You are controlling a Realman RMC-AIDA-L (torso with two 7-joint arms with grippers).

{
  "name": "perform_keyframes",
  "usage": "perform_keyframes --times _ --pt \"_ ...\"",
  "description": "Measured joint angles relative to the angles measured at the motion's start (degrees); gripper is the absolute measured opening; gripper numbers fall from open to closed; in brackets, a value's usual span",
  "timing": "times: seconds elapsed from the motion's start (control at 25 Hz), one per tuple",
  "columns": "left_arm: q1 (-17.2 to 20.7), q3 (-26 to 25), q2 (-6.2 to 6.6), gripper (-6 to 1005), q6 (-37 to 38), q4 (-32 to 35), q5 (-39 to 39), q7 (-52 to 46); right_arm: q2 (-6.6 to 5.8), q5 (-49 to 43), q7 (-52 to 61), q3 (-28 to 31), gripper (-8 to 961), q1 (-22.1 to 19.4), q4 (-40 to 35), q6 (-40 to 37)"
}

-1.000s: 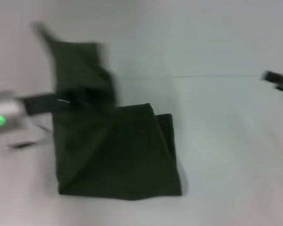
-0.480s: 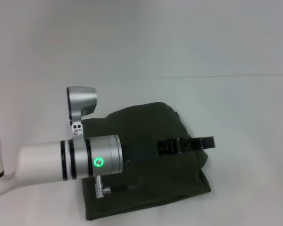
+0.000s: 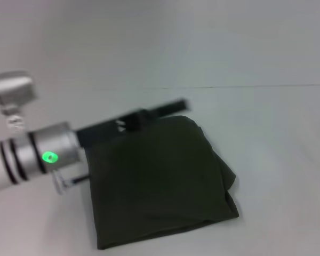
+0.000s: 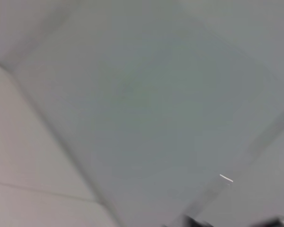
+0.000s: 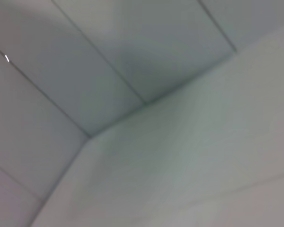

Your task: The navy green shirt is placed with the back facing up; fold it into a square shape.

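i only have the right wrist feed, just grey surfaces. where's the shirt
Observer: In the head view the navy green shirt lies on the white table as a rough dark square, plain side up.
Operator: anything holding it
Observer: No. The left gripper is at the shirt's far edge, blurred; I cannot tell how its fingers stand.
Operator: is the fold clean
Observer: Not quite: on the shirt's right side the layers bulge and stick out unevenly.
Operator: and my right arm
Observer: It shows in none of the views.
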Motion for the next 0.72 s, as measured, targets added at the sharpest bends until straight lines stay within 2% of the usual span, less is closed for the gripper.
perform_keyframes --times 0.12,0.2,0.4,0.44,0.56,0.72 --pt "1.73 -1.63 1.72 630 -6.19 1.34 -0.03 -1.17 -0.54 -6.40 6.27 -2.01 919 3.08 0.11 -0.37" --pt "2.46 -2.38 2.84 713 -10.60 1.34 0.02 -2.27 -0.39 -8.92 8.26 -3.64 919 4.69 0.18 -0.79" --pt "3.42 -2.08 4.24 864 -21.85 0.48 0.94 -3.62 1.42 -10.04 8.63 -7.49 918 7.69 0.78 -0.80" --pt "3.45 -1.76 4.49 864 -24.67 0.13 2.27 -3.66 1.83 -10.05 8.61 -7.87 918 8.15 0.84 -0.57" --pt "3.36 -1.67 4.48 865 -26.43 0.09 3.81 -3.67 3.02 -10.10 8.43 -8.22 918 9.10 0.85 0.30" --pt "3.06 -1.01 4.41 865 -29.79 0.35 7.29 -4.12 3.59 -10.02 8.39 -8.22 918 9.84 0.95 1.92"
